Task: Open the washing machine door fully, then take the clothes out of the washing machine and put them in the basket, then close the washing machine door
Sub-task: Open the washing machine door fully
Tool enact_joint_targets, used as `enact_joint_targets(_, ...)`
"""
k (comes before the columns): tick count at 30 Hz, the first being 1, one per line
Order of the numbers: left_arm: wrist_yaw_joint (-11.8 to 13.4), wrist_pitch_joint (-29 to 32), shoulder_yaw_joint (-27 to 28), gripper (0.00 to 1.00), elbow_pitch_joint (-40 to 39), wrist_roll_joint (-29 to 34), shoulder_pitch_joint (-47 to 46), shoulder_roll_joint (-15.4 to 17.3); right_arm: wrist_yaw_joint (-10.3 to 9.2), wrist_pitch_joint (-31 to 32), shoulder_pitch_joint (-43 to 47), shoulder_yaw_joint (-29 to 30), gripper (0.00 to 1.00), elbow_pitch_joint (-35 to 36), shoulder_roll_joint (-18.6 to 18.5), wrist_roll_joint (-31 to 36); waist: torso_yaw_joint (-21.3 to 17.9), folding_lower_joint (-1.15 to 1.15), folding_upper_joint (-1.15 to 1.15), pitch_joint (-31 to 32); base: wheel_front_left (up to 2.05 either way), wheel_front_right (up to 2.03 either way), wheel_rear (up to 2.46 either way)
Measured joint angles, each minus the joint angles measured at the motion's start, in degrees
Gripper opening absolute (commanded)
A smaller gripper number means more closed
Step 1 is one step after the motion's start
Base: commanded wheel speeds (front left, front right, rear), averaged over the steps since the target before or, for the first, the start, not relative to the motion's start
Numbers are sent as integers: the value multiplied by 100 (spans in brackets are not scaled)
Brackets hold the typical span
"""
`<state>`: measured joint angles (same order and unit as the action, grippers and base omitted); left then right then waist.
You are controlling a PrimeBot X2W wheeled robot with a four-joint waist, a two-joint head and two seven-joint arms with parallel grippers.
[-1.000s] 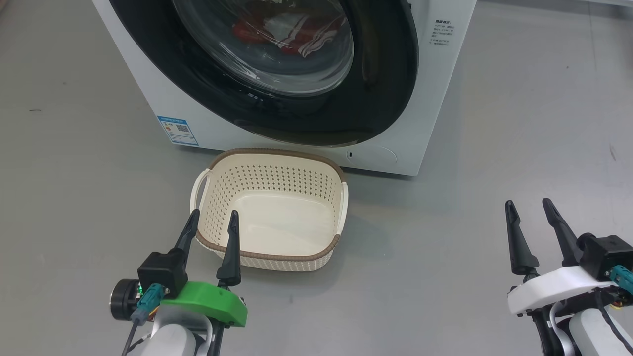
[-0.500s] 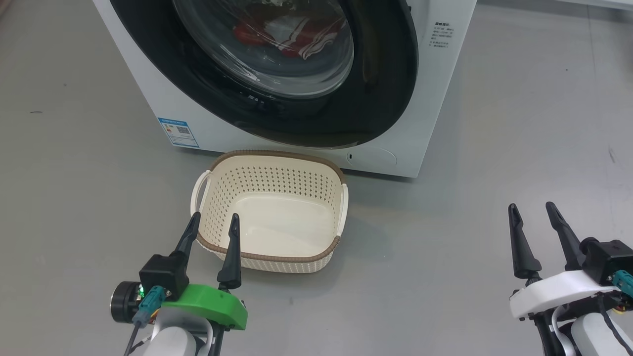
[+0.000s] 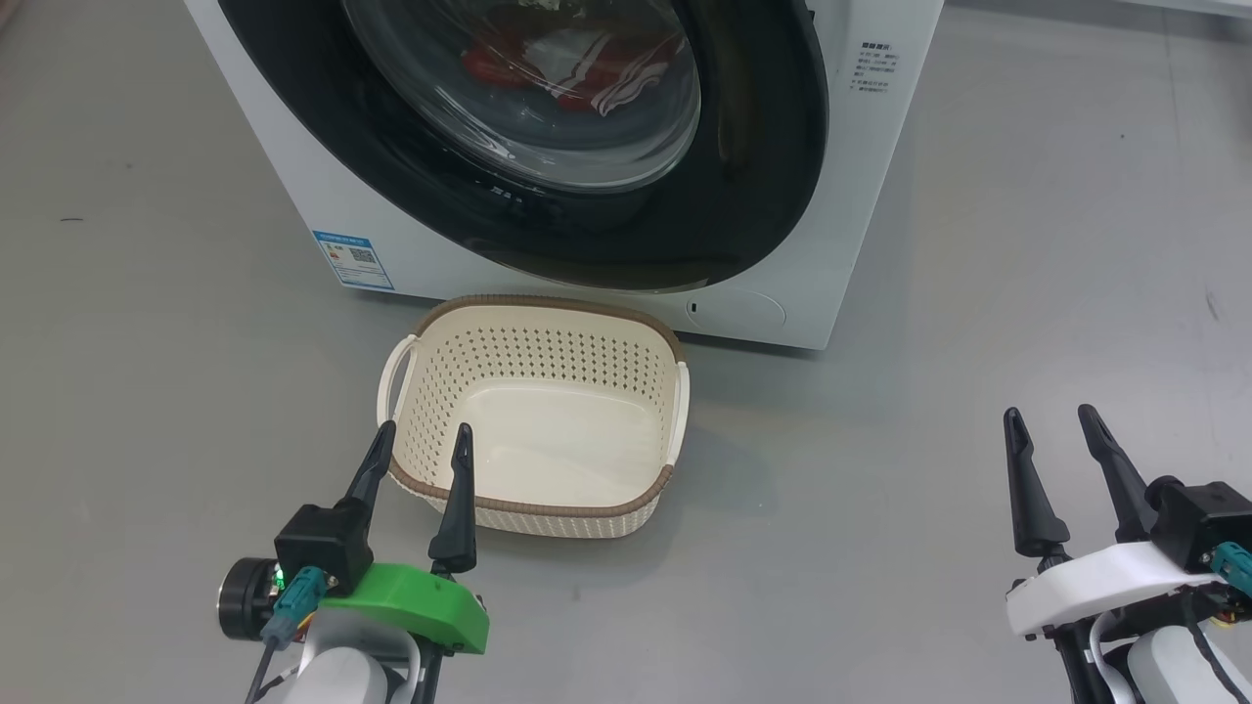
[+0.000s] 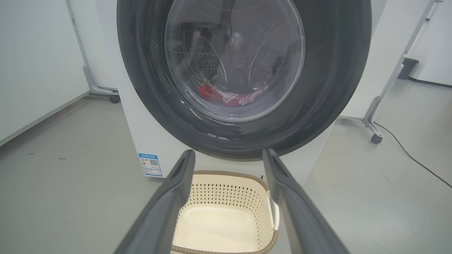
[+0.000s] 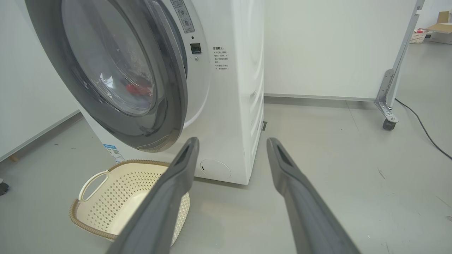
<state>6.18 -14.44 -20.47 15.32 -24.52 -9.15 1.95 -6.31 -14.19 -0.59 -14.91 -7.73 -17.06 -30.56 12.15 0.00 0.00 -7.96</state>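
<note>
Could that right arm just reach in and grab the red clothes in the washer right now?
Probably not. The clothes lie behind the glass of the washing machine door, which covers the opening, barely ajar at most. The right pincer hangs open and empty, low and off to the side.

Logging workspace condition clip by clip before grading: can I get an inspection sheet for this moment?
Surface: grey floor, a few small marks.
Job's things: washing machine upright; washing machine door ajar at its right edge, not swung wide; clothes, red and white, in the drum behind the glass; basket on the floor before the machine, nothing in it.
Clutter: nothing seen.
Grippers: left gripper open, above the basket's near side, holding nothing; right gripper open, off to the right, holding nothing.
Cables: black cable along the floor right of the machine.
Surroundings: white panels on a wheeled frame.
</note>
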Motion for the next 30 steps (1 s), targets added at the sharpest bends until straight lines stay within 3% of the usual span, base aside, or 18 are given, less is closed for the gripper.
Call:
enact_joint_targets(13,-46,0,-35,100,-77,49,-4,0,20,0,-140,137,100,168,-205,47,57,0,0,-267,0,0,0)
enact_joint_targets(30,-52,0,-237,100,-143,32,-187,0,378,500,-1758,578,100,311,-620,-330,272,0,0,-675,0,0,0)
